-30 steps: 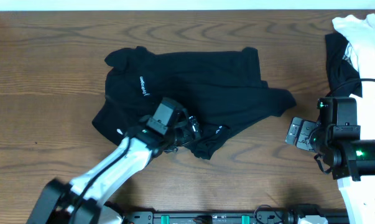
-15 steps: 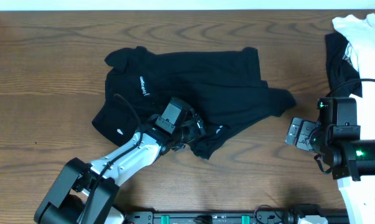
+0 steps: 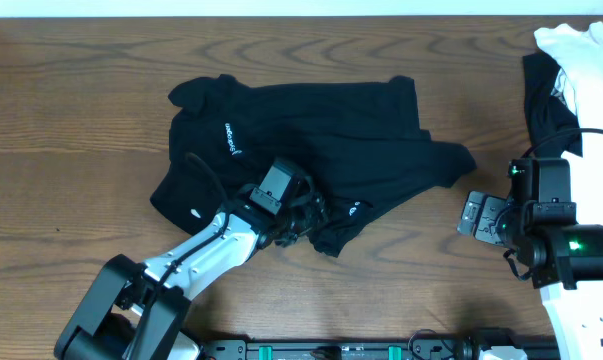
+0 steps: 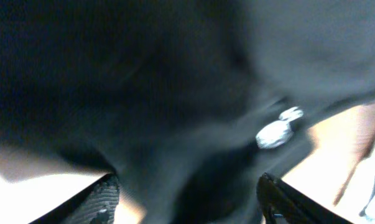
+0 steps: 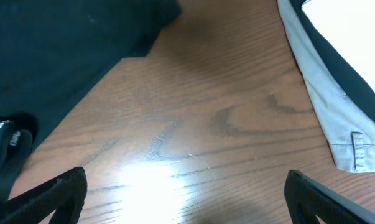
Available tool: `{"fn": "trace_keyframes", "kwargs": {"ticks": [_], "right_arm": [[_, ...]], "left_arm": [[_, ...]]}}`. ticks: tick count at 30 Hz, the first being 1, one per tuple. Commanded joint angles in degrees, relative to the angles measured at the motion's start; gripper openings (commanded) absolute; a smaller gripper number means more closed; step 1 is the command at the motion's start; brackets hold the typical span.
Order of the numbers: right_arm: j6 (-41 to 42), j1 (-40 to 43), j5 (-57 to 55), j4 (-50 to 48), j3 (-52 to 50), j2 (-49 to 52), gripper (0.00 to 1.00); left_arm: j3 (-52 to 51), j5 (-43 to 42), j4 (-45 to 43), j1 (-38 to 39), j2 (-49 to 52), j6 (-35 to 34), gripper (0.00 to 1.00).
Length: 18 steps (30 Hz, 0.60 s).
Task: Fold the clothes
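Note:
The black T-shirt lies crumpled and spread across the middle of the table, its small white chest logo at the left. My left gripper sits low on the shirt's near hem. In the left wrist view dark cloth fills the frame and bunches between the two fingers, which stand apart, with a small white tag just ahead. My right gripper hangs open over bare wood to the right of the shirt's sleeve, nothing between its fingertips.
A pile of other clothes lies at the far right edge: a white garment over a black one. In the right wrist view their pale hem lies close to the right finger. Bare wooden table surrounds the shirt.
The left gripper has shifted a little right onto the shirt's near hem and its jaws have narrowed around the cloth. The right arm has stayed where it was.

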<state>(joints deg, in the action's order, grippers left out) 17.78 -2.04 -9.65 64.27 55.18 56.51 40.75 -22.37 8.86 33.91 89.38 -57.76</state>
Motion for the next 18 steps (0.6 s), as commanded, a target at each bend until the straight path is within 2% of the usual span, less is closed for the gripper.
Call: {"fn": "trace_keyframes", "kwargs": {"ticks": [1,4,7,11,18], "right_arm": [[0.6,0.6,0.0,-0.5,-1.2,-0.2,0.99],[0.6,0.6,0.0,-0.7,-1.3,-0.2,0.99],[0.6,0.6,0.0,-0.9,-1.3,-0.2,0.99],[0.6,0.6,0.0,-0.9,-1.3,-0.2,0.99],[0.6,0.6,0.0,-0.9,-1.3,-0.2,0.99]], "left_arm": [[0.5,-0.2,3.9,-0.1,-3.0,-2.6,0.72],[0.5,3.3,4.0,-0.1,-5.1,-2.6,0.73],[0.5,6.7,1.6,-0.1,-7.0,-2.2,0.78],[0.5,9.9,-1.9,-0.1,-7.1,-0.8,0.78],[0.5,11.0,-1.9,-0.1,-3.7,-1.2,0.78]]}}
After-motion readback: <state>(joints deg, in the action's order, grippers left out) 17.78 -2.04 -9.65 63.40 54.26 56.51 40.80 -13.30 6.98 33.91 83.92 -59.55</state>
